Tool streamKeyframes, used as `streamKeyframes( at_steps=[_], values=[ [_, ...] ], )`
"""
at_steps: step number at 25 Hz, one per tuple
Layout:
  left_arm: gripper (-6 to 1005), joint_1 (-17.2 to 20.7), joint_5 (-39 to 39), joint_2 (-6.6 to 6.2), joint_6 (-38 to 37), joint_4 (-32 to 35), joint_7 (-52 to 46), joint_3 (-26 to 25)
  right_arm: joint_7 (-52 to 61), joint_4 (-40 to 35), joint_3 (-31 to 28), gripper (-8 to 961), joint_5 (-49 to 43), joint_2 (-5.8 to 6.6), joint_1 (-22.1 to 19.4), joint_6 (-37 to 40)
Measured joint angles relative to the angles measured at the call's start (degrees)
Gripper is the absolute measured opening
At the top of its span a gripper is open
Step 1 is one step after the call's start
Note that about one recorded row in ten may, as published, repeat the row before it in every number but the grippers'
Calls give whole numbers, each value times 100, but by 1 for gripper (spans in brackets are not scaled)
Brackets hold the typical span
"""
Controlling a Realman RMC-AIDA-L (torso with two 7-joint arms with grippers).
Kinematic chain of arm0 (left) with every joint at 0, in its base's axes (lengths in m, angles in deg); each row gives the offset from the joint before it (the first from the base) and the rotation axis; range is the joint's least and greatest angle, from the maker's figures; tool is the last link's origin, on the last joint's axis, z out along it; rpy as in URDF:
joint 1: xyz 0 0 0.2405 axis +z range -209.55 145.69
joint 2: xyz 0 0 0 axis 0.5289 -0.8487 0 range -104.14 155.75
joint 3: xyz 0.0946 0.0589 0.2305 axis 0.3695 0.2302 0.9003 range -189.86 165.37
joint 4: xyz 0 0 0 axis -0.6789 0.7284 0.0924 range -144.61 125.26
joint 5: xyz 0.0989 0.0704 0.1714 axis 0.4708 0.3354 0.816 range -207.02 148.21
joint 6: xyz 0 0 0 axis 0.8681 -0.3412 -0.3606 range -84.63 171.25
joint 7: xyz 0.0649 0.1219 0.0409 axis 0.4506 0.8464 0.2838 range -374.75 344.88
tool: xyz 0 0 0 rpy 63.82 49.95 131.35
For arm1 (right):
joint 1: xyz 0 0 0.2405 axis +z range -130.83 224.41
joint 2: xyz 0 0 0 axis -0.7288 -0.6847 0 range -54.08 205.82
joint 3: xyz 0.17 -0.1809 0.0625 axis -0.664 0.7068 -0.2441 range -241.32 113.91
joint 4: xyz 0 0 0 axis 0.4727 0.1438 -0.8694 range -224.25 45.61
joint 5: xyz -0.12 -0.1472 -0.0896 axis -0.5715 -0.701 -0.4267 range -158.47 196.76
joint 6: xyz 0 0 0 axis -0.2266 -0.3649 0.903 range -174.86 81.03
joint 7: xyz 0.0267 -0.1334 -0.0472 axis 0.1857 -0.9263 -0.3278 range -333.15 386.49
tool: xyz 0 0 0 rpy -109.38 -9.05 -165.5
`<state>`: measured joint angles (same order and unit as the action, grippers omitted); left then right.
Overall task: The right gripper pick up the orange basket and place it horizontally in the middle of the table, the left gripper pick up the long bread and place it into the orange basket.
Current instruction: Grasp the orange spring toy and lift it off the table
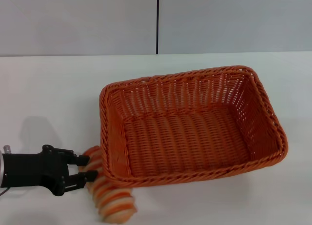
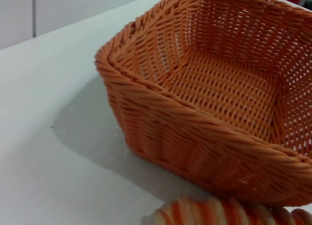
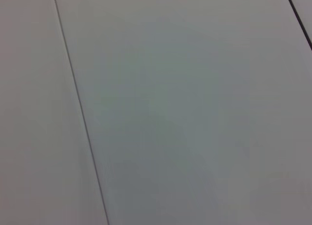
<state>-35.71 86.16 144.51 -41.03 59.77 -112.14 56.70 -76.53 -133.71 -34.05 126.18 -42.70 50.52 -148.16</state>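
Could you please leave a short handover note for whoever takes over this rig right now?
Left gripper: low at the table's near-left, fingers open around the far end of the long bread, not lifted.
Right gripper: out of sight; its wrist camera shows only a plain grey surface.
Orange basket: upright and empty, mid-table, slightly skewed; the bread lies against its near-left corner.
Done: basket placed.
Left: grasp the bread, lift it, set it in the basket.
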Motion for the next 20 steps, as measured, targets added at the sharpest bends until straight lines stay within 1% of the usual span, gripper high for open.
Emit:
streamKeyframes(
  at_steps=[3, 10, 20],
  values=[
    [403, -22, -1, -9, -57, -29, -3, 35, -10, 18, -21, 588, 0, 1, -2, -1],
    [370, -34, -8, -19, -117, -66, 227, 303, -17, 116, -48, 589, -8, 22, 7, 0],
    [303, -18, 3, -33, -141, 4, 244, 240, -152, 217, -48, 589, -15, 27, 4, -1]
  ],
)
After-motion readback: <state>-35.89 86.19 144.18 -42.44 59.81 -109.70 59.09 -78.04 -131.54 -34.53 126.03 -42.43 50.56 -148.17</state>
